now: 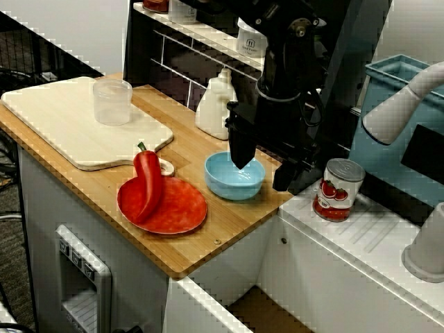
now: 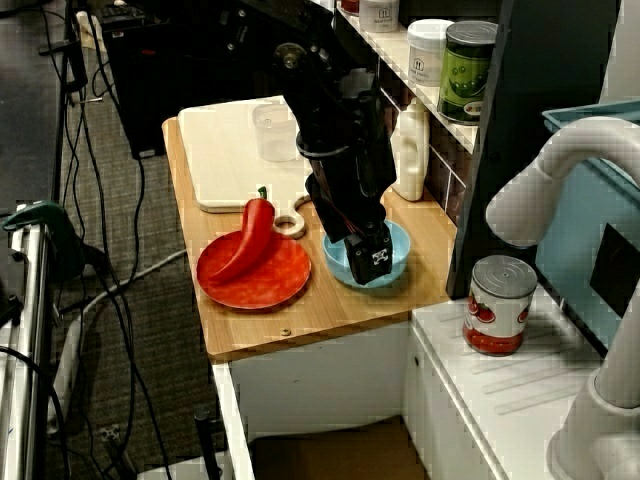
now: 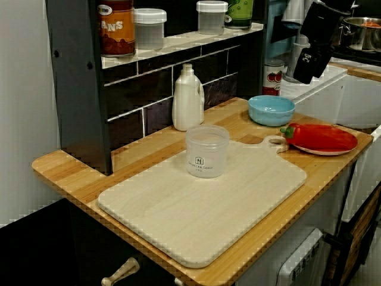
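Light-blue round bowl (image 1: pixel 232 184) sits upright at centre frame on the wooden bench (image 1: pixel 229 225), just right of the flat red plate (image 1: pixel 182 208) carrying a long red pepper (image 1: pixel 148 182). It looks glossy, shallow and apparently empty. Black tool (image 1: pixel 241 164) hangs point-down near its rim, not lined up with its hollow. Finger gap unreadable; nothing seen held.

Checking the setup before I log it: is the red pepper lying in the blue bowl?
No, the red pepper lies on the red plate, which sits beside the blue bowl.
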`<action>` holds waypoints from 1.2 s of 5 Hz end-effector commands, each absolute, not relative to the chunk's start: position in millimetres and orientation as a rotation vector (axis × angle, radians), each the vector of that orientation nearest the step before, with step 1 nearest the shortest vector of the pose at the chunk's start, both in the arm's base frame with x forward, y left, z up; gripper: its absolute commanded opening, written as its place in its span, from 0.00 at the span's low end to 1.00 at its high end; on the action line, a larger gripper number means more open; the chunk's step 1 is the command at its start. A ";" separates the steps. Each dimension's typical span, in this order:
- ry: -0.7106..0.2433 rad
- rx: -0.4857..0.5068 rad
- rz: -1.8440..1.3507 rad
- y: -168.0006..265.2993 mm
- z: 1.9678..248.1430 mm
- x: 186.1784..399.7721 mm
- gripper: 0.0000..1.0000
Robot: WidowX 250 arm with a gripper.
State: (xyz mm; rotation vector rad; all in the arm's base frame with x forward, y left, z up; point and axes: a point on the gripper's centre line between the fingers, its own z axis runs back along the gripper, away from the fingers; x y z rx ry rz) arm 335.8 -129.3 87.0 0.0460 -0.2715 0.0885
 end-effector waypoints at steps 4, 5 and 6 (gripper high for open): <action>-0.262 0.040 0.085 -127.8 88.3 335.3 1.00; -0.271 0.028 0.069 -124.4 90.6 336.1 1.00; -0.288 0.038 0.020 -121.2 91.1 338.9 1.00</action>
